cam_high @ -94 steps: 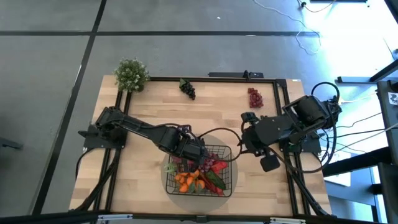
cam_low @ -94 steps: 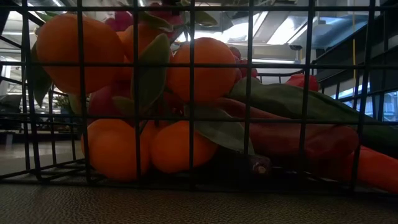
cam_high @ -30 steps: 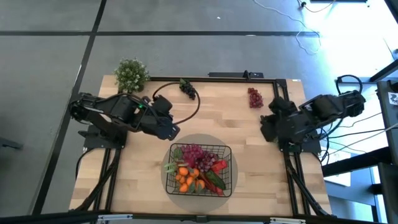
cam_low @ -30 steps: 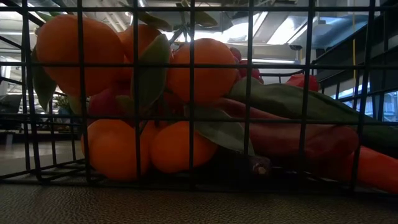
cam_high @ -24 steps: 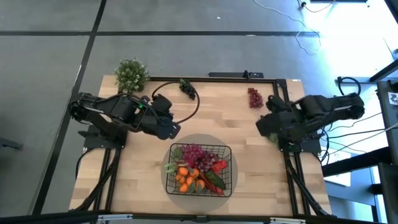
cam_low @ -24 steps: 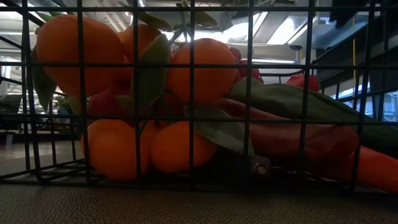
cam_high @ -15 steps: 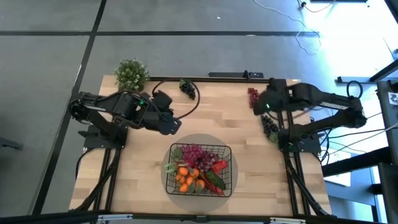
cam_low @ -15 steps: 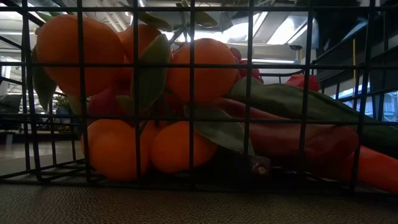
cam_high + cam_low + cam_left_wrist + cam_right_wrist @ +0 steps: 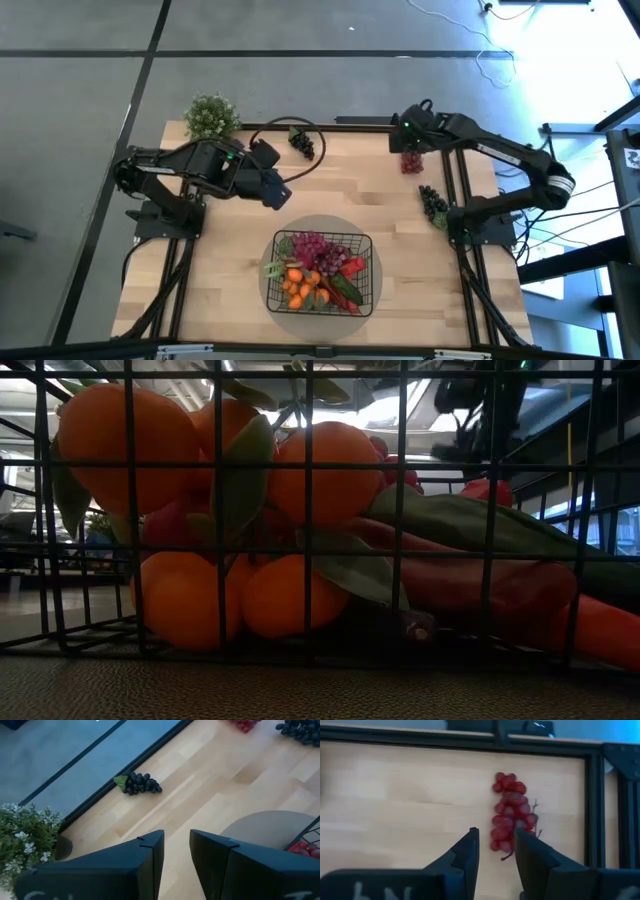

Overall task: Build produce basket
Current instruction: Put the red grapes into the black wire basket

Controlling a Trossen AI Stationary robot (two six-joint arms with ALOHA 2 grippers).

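My left gripper (image 9: 176, 851) hangs over the tabletop (image 9: 350, 190) left of centre, its fingers a narrow gap apart, holding and touching nothing. Beyond it a black grape bunch (image 9: 138, 784) lies near the far edge, close to the potted plant (image 9: 211, 118). The basket (image 9: 366, 290) sits at the near middle, filled with oranges (image 9: 335, 470), purple grapes (image 9: 310, 246) and red peppers (image 9: 350, 266). My right gripper (image 9: 495, 843) hovers above the red grape bunch (image 9: 510, 810) at the far right, fingers slightly parted and clear of it. Another black bunch (image 9: 432, 203) lies by the right edge.
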